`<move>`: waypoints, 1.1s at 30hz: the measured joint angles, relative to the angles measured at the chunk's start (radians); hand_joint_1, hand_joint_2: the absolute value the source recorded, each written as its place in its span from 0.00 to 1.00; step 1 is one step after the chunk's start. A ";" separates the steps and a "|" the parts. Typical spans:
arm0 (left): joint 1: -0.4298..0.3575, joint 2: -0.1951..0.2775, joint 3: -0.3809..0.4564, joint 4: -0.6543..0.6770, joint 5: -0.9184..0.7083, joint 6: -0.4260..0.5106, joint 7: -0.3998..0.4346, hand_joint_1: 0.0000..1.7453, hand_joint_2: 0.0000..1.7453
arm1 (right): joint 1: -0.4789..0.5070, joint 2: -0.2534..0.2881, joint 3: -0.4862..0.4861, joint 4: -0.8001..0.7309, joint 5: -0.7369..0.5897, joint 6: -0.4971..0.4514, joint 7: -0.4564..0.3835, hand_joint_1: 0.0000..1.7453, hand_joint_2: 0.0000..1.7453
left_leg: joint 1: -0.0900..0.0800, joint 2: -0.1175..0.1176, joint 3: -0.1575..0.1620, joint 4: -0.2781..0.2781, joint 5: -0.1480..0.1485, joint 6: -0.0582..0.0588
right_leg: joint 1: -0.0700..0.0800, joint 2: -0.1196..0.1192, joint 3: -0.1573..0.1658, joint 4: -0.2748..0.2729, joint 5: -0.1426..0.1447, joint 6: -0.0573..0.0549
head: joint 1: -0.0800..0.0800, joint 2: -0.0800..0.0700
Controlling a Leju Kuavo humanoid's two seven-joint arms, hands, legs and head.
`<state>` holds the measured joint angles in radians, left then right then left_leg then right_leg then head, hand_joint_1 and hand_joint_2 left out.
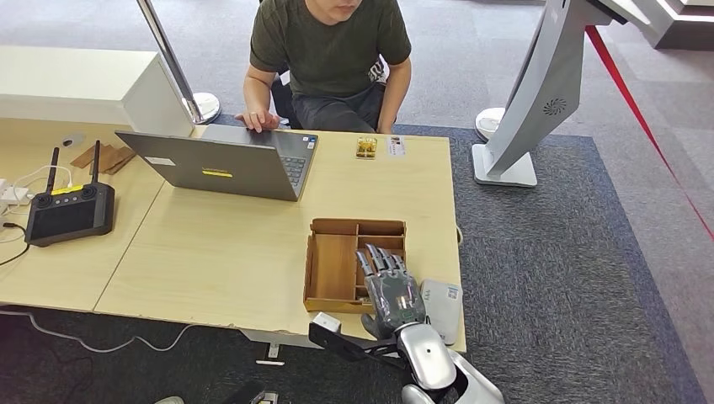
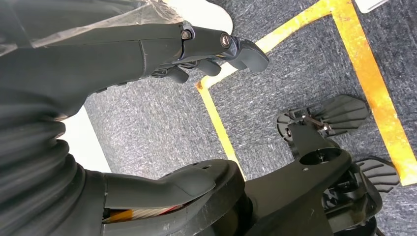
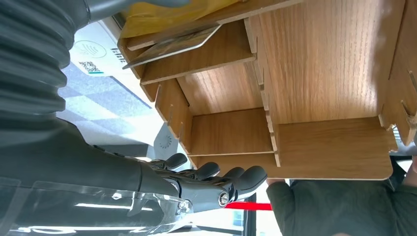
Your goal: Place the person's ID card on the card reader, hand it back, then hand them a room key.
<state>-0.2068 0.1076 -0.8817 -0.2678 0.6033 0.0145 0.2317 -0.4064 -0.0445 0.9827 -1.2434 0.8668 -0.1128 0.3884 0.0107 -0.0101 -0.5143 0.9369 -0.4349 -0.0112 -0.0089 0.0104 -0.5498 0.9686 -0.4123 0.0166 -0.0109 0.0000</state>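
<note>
Over the wooden organizer tray (image 1: 335, 268) at the near edge of the table (image 1: 219, 252), the robot's right hand (image 1: 389, 284) hovers flat with its fingers stretched out and slightly apart, gripping nothing that I can make out. From the head view it covers the tray's right-hand compartments, at about five o'clock from the table's middle. The right wrist view shows the hand (image 3: 206, 182) beside the tray's dividers (image 3: 265, 113), and a card (image 3: 172, 46) lying in one of the small compartments under a yellowish thing I cannot identify. Just beside the tray at three o'clock lies the white card reader (image 1: 442, 307), near the table's corner.

At the far edge, twelve o'clock from the tray, a small yellow item (image 1: 365, 147) and a white card (image 1: 396, 146) lie side by side in front of the person (image 1: 333, 55), whose hand (image 1: 259, 120) rests by the open laptop (image 1: 231, 164). A black controller with two antennas (image 1: 69, 206) sits at nine o'clock.

The left hand (image 2: 206, 49) hangs over the carpet floor (image 2: 295, 64), fingers stretched out open and holding nothing.
</note>
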 joint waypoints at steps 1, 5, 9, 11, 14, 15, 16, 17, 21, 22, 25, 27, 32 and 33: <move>0.000 0.000 0.000 0.000 -0.001 0.000 0.000 0.00 1.00 | 0.000 0.000 0.000 0.002 0.000 0.000 0.001 0.00 1.00 | 0.000 0.000 0.000 0.000 0.000 0.000 | 0.000 0.000 0.000 0.000 0.000 0.000 | 0.000 0.000; 0.000 0.000 0.000 0.000 -0.005 0.000 0.000 0.00 1.00 | 0.000 -0.004 -0.001 0.004 0.000 0.000 0.009 0.00 1.00 | 0.000 0.000 0.000 0.000 0.000 0.000 | 0.000 0.000 0.000 0.000 0.000 0.000 | 0.000 0.000; 0.000 0.000 0.000 0.000 -0.005 0.000 0.000 0.00 1.00 | 0.001 -0.007 -0.002 0.004 0.001 0.000 0.010 0.00 1.00 | 0.000 0.000 0.000 0.000 0.000 0.000 | 0.000 0.000 0.000 0.000 0.000 0.000 | 0.000 0.000; 0.000 0.000 0.000 0.000 -0.005 0.000 0.000 0.00 1.00 | 0.001 -0.009 -0.002 0.004 0.001 0.000 0.010 0.00 1.00 | 0.000 0.000 0.000 0.000 0.000 0.000 | 0.000 0.000 0.000 0.000 0.000 0.000 | 0.000 0.000; 0.000 0.000 0.000 0.000 -0.005 0.000 0.000 0.00 1.00 | 0.001 -0.011 -0.002 0.004 0.001 0.000 0.010 0.00 1.00 | 0.000 0.000 0.000 0.000 0.000 0.000 | 0.000 0.000 0.000 0.000 0.000 0.000 | 0.000 0.000; 0.000 0.000 0.000 0.000 -0.005 0.000 0.000 0.00 1.00 | 0.001 -0.012 -0.002 0.004 0.001 0.000 0.010 0.00 1.00 | 0.000 0.000 0.000 0.000 0.000 0.000 | 0.000 0.000 0.000 0.000 0.000 0.000 | 0.000 0.000; 0.000 0.000 0.000 0.000 -0.005 0.001 0.000 0.00 1.00 | 0.001 -0.012 -0.003 0.004 0.001 0.001 0.010 0.00 1.00 | 0.000 0.000 0.000 0.000 0.000 0.000 | 0.000 0.000 0.000 0.000 0.000 0.000 | 0.000 0.000; 0.001 0.000 0.001 0.000 -0.005 0.002 0.000 0.00 1.00 | 0.002 -0.013 -0.003 0.004 0.001 0.001 0.011 0.00 1.00 | 0.000 0.000 0.000 0.000 0.000 0.000 | 0.000 0.000 0.000 0.000 0.000 0.000 | 0.000 0.000; 0.002 0.000 0.003 0.000 -0.005 0.003 0.000 0.00 1.00 | 0.006 -0.015 -0.010 0.008 -0.003 0.001 0.013 0.00 1.00 | 0.000 0.000 0.000 0.000 0.000 0.000 | 0.000 0.000 0.000 0.000 0.000 0.000 | 0.000 0.000; 0.002 0.000 0.005 0.000 -0.005 0.003 0.000 0.00 1.00 | 0.008 -0.016 -0.012 0.009 -0.004 0.001 0.013 0.00 1.00 | 0.000 0.000 0.000 0.000 0.000 0.000 | 0.000 0.000 0.000 0.000 0.000 0.000 | 0.000 0.000; 0.002 0.000 0.010 0.000 -0.006 0.003 0.000 0.00 1.00 | 0.012 -0.016 -0.016 0.012 -0.007 0.001 0.013 0.00 1.00 | 0.000 0.000 0.000 0.000 0.000 0.000 | 0.000 0.000 0.000 0.000 0.000 0.000 | 0.000 0.000; 0.003 0.000 0.012 0.000 -0.007 0.003 0.000 0.00 1.00 | 0.012 -0.016 -0.017 0.013 -0.007 0.001 0.013 0.00 1.00 | 0.000 0.000 0.000 0.000 0.000 0.000 | 0.000 0.000 0.000 0.000 0.000 0.000 | 0.000 0.000; 0.003 0.000 0.017 0.000 -0.007 0.003 0.000 0.00 1.00 | 0.013 -0.016 -0.017 0.013 -0.007 0.001 0.013 0.00 1.00 | 0.000 0.000 0.000 0.000 0.000 0.000 | 0.000 0.000 0.000 0.000 0.000 0.000 | 0.000 0.000; 0.003 0.000 0.017 0.000 -0.007 0.003 0.000 0.00 1.00 | 0.013 -0.016 -0.018 0.013 -0.007 0.001 0.013 0.00 1.00 | 0.000 0.000 0.000 0.000 0.000 0.000 | 0.000 0.000 0.000 0.000 0.000 0.000 | 0.000 0.000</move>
<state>-0.2037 0.1076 -0.8642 -0.2678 0.5959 0.0175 0.2316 -0.3930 -0.0610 0.9651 -1.2303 0.8598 -0.1122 0.4013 0.0107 -0.0100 -0.5144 0.9368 -0.4349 -0.0113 -0.0089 0.0104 -0.5503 0.9686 -0.4124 0.0165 -0.0110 0.0000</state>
